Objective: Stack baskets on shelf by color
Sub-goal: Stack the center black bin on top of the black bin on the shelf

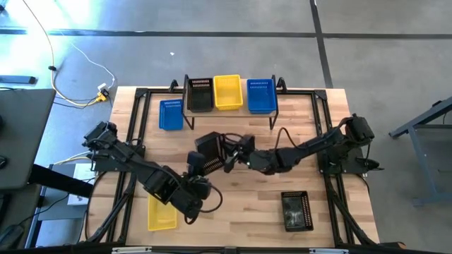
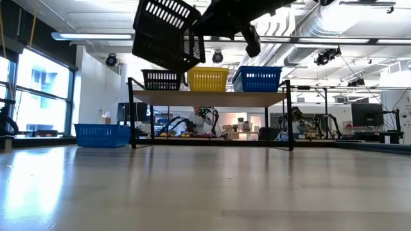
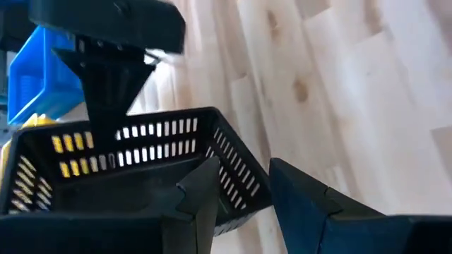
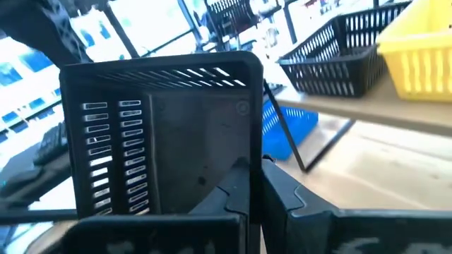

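Holding black basket (image 1: 210, 153) aloft, right gripper (image 1: 227, 159) jaws clenched on rim.

Overhead view straight down, low view level across table, wrist views close, all sharing black basket (image 1: 209, 152).

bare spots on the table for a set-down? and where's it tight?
Free: the strip between the blue basket on the table and the left arm's base; the front middle between the yellow basket and the black basket at front right. Crowded: the centre, where both grippers meet at the lifted black basket, and the shelf, already three baskets wide.
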Motion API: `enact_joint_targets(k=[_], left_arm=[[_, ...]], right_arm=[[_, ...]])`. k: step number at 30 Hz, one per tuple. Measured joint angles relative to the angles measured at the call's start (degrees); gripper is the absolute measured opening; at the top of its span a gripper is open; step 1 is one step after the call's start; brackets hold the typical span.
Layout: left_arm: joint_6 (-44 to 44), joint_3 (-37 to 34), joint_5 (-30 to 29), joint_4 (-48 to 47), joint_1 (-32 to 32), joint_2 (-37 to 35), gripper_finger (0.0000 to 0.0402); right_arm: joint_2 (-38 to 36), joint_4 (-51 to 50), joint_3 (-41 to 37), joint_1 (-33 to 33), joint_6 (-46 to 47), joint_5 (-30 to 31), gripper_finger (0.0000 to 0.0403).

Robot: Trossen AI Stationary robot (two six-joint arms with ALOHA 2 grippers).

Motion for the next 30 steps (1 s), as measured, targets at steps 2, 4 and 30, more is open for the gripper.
enact_joint_targets(k=[2,4,30], left_arm=[[0.0,0.0,-0.2,-0.9,0.5,0.0,0.0115],[-0.2,0.0,-0.2,-1.9,1.0,0.2,0.0115],[-7.4,0.0,-12.7,-14.7,0.6,8.5,0.0115]], right_arm=[[0.0,1.7,0.0,-0.4,-1.0,0.0,0.0000],[0.0,3.6,0.0,-0.8,-1.6,0.0,0.0000],[-0.1,-0.8,6.4,-3.2,-3.9,1.9,0.0000]])
